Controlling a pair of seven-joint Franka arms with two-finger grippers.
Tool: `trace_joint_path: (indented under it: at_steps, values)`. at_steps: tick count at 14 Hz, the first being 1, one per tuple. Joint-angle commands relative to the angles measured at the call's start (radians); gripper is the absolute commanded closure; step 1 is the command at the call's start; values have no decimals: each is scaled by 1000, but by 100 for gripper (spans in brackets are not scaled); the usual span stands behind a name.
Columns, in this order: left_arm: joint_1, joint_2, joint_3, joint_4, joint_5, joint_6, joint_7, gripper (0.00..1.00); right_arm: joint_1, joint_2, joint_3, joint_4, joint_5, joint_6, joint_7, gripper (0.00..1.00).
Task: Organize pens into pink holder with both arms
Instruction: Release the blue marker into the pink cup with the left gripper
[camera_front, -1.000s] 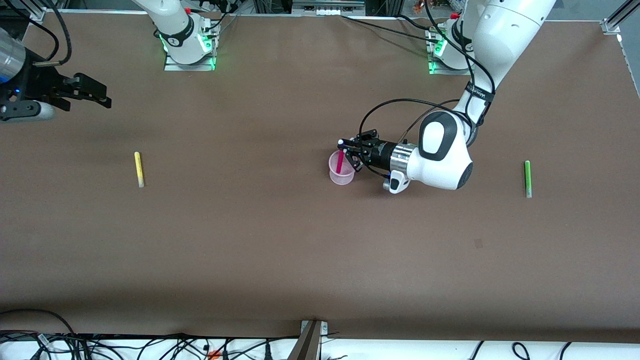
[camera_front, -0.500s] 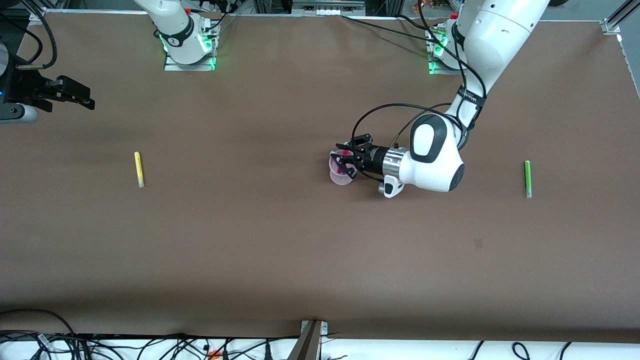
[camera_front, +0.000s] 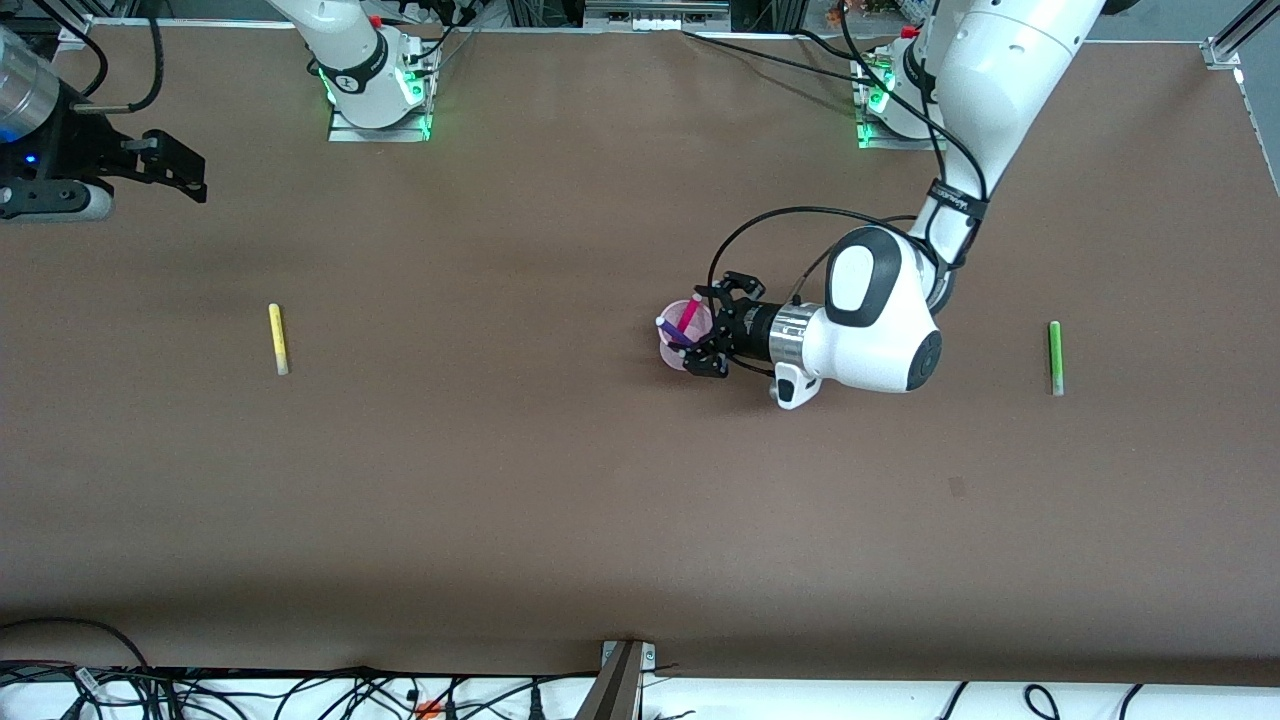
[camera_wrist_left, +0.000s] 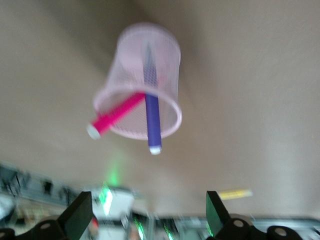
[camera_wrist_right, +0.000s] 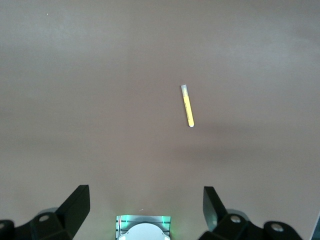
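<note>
Brown table | holder mid-table holds pink pen and purple pen (two of four done) | yellow pen near right arm's end, green pen near left's, both left | left gripper released beside holder | right gripper open, aloft over its table end

Holder sits mid-table w/ two pens in it, leaning across each other: pen A & pen B, ends poking over rim. Left gripper just beside holder, toward left arm's end, fingers spread. Third pen lies near left arm's end; fourth pen near right arm's end. Right gripper up over that end, fingers apart.
</note>
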Motion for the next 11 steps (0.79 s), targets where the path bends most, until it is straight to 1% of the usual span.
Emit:
trace_joint_path:
  at_steps: [1,3,4,5,7,9,11]
  values:
    - [4,-56,8,31,261,-68,-30,0,-14,2,-17,51,-8,-33,23,0]
    - [12,-56,8,102,468,-174,-22,0,-9,13,-27,60,13,-48,37,0]
    - [18,-56,7,134,567,-241,7,0,-9,13,-28,60,44,-60,43,0]
    - [26,-56,8,165,630,-301,77,0,-11,11,-30,60,85,-63,46,0]
    - [61,-57,14,202,684,-354,238,0,-9,7,-22,60,90,-69,47,0]
    - [127,-94,13,211,738,-357,374,0,-11,8,-30,60,92,-69,46,0]
    - [182,-145,14,211,749,-357,612,0,-11,8,-31,60,92,-71,46,0]
